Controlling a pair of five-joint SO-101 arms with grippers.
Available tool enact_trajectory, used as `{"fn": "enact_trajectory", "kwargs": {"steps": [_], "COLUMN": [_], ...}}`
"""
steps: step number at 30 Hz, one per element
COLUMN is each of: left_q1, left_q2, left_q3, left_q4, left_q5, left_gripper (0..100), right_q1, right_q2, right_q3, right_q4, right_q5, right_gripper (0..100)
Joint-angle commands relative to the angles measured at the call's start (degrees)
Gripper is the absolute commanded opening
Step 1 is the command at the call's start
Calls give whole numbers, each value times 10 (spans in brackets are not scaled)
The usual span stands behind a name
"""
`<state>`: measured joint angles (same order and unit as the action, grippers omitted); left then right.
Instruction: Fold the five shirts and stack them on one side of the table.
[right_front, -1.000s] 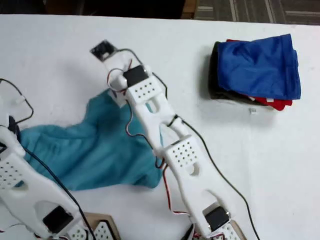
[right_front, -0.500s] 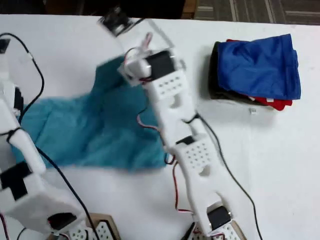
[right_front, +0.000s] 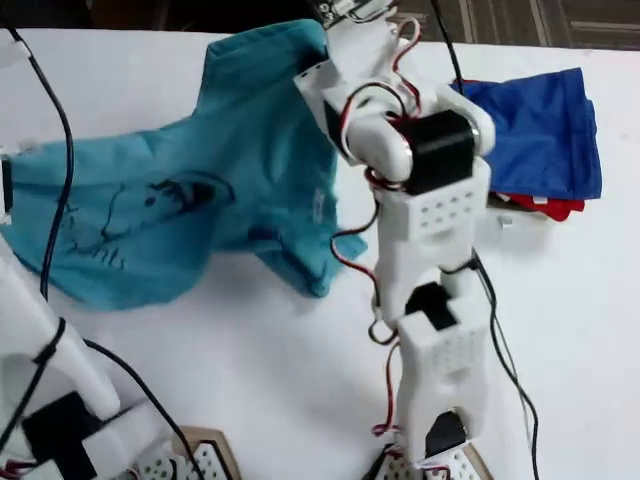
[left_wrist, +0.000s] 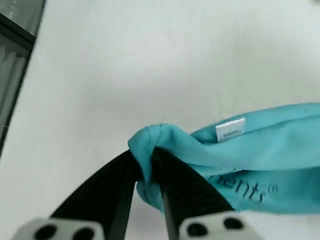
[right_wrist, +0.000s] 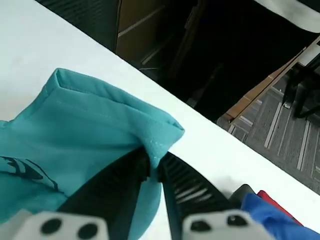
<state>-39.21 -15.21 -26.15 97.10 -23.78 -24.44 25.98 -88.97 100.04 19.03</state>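
A teal shirt (right_front: 200, 200) with a dark print hangs stretched above the table's left half, held up between my two arms. My left gripper (left_wrist: 149, 162) is shut on a bunched corner of the teal shirt (left_wrist: 240, 165) near a small white label, at the far left of the high view. My right gripper (right_wrist: 152, 162) is shut on another hem of the teal shirt (right_wrist: 75, 130) near the table's far edge, around (right_front: 325, 45). At the right lies a stack of folded shirts (right_front: 525, 130), blue on top, with red and dark ones under it.
The right arm's white links (right_front: 435, 280) rise through the middle of the table. The left arm (right_front: 40, 380) with its black cable stands at the lower left. Bare white tabletop (right_front: 250, 370) lies below the hanging shirt. Beyond the far edge is a dark floor (right_wrist: 240, 50).
Both arms have lifted the teal shirt off the table and carried it toward the far edge. It has spread out so its dark print shows. The stack has not moved.
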Motion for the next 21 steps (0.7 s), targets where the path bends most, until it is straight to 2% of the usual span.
{"fn": "enact_trajectory", "kwargs": {"steps": [1, 10, 14, 21], "left_q1": [3, 3, 3, 3], "left_q2": [-33, -40, -52, -55], "left_q3": [-22, -22, -58, -129], "left_q4": [0, 38, 35, 35], "left_q5": [3, 2, 2, 3], "left_gripper": [27, 27, 27, 27], "right_q1": [6, 10, 10, 10], "right_q2": [-83, -230, -276, -329], "right_q3": [57, 238, 242, 242], "right_q4": [12, 9, 8, 8], "right_q5": [4, 7, 45, 47], "right_gripper": [18, 18, 18, 18]}}
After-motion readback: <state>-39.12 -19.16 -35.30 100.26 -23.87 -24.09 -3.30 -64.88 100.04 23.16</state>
